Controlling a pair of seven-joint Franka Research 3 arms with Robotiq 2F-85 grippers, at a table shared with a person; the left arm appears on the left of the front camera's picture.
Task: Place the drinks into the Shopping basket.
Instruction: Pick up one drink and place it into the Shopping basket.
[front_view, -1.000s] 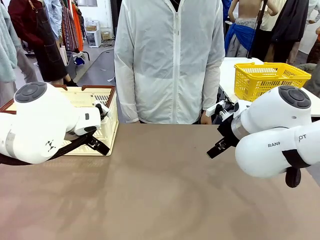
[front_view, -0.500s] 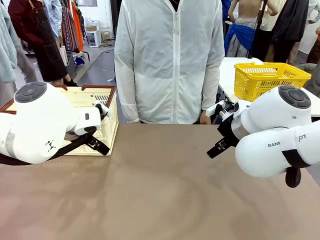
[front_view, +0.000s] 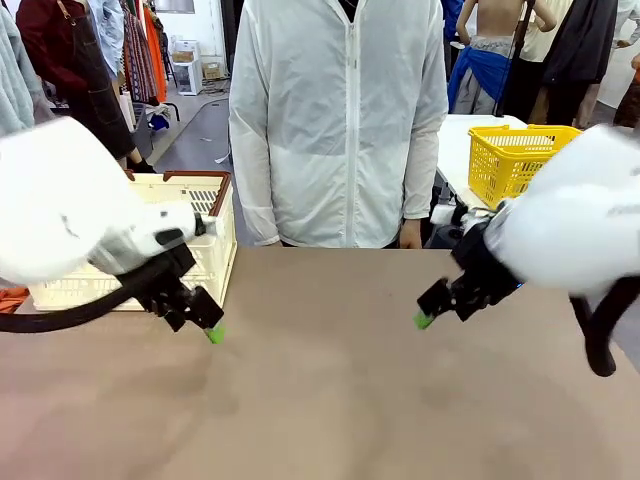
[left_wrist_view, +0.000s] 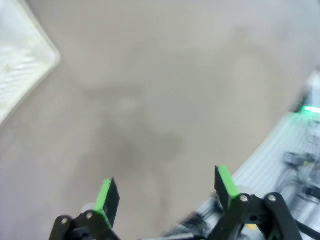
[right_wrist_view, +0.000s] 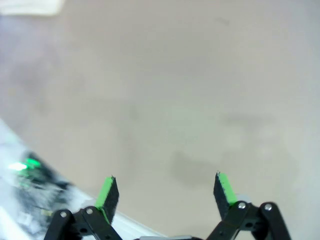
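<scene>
Front: shopping basket (front_view: 205, 185) sits at the far left edge of the table (front_view: 330, 400). A person (front_view: 340, 120) stands just right of the basket, at the far side. Left gripper (front_view: 211, 330) hangs just beside the basket's near corner. Right gripper (front_view: 424, 318) is well apart from the basket. A yellow basket (front_view: 520, 150) is farther still.
Left wrist: left gripper (left_wrist_view: 165, 192) jaws wide, empty, basket corner (left_wrist_view: 20, 70) just beyond.
Right wrist: right gripper (right_wrist_view: 165, 192) jaws wide, empty, over bare table.
</scene>
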